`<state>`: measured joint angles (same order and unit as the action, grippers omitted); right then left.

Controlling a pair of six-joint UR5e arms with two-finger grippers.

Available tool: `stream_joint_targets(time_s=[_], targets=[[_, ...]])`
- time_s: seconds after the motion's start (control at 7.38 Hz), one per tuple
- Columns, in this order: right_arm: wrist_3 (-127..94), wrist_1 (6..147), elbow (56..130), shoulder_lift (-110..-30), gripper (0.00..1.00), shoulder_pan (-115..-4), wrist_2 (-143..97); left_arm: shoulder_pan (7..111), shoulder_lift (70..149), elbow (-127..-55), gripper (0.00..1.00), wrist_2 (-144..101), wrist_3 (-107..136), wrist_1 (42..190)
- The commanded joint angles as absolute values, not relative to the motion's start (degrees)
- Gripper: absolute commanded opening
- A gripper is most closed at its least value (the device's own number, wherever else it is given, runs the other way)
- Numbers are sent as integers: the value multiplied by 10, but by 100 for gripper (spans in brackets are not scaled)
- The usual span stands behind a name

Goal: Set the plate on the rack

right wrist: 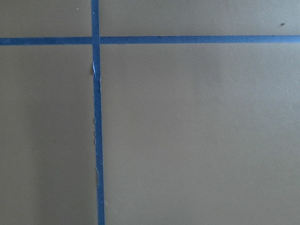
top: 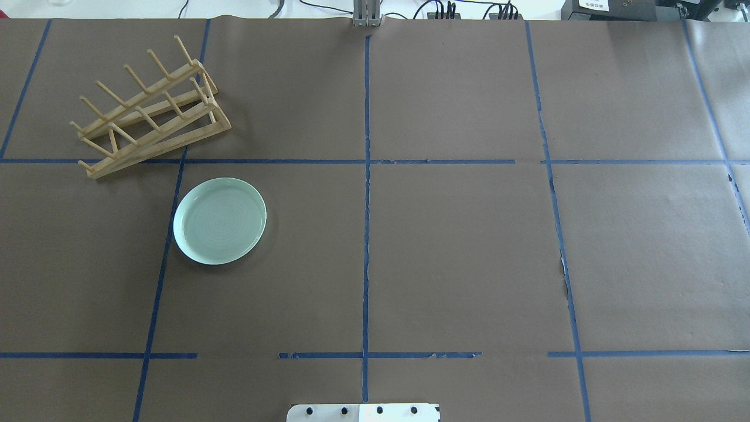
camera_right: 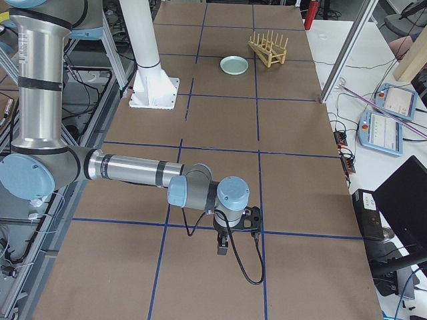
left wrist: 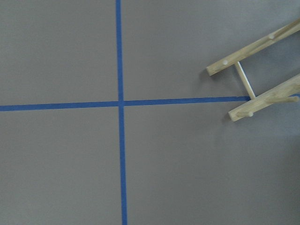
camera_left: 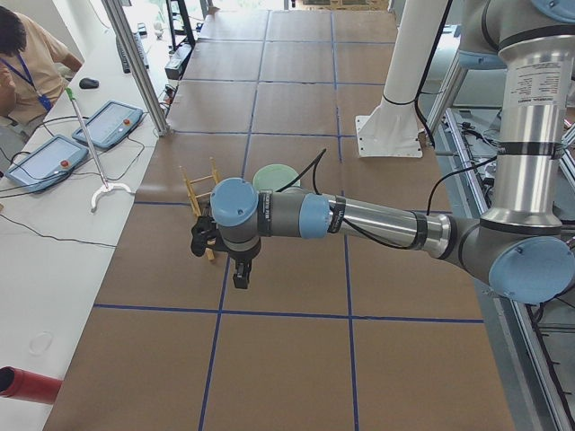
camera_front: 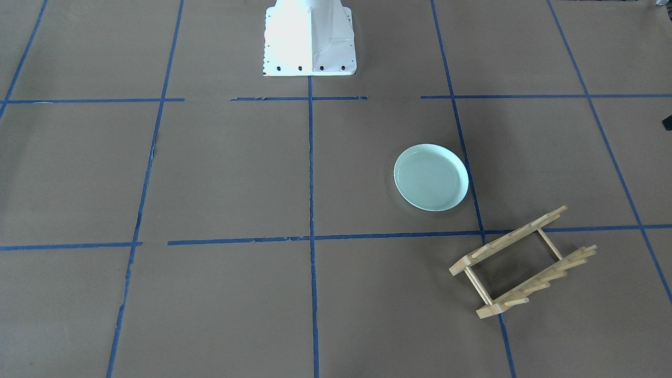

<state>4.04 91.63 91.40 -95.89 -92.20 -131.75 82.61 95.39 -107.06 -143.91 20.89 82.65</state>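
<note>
The pale mint-green plate (camera_front: 431,177) lies flat on the brown table, on the robot's left side (top: 220,221). The light wooden rack (camera_front: 522,262) stands just beyond it, angled, with its pegs up (top: 149,114); one end shows in the left wrist view (left wrist: 262,79). The plate (camera_left: 275,177) and the rack (camera_left: 202,184) are apart. My left gripper (camera_left: 203,237) hovers above the table near the rack and shows only in the exterior left view; I cannot tell if it is open. My right gripper (camera_right: 252,219) is far from both, over the table's right end; I cannot tell its state.
The white robot base (camera_front: 310,39) stands at the table's near middle edge. Blue tape lines grid the brown paper. A side table with teach pendants (camera_left: 45,162) and a red cylinder (camera_left: 27,384) runs along the far side, where an operator sits.
</note>
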Motion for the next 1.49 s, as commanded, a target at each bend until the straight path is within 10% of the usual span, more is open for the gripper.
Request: stream_joint_targets(time_s=[0.0, 1.36], targets=[[40, 917, 914, -959, 100, -922, -1317, 716, 1051, -1090, 100, -1393, 426, 829], [40, 916, 914, -959, 100, -922, -1317, 406, 1261, -856, 99, -1158, 684, 912]])
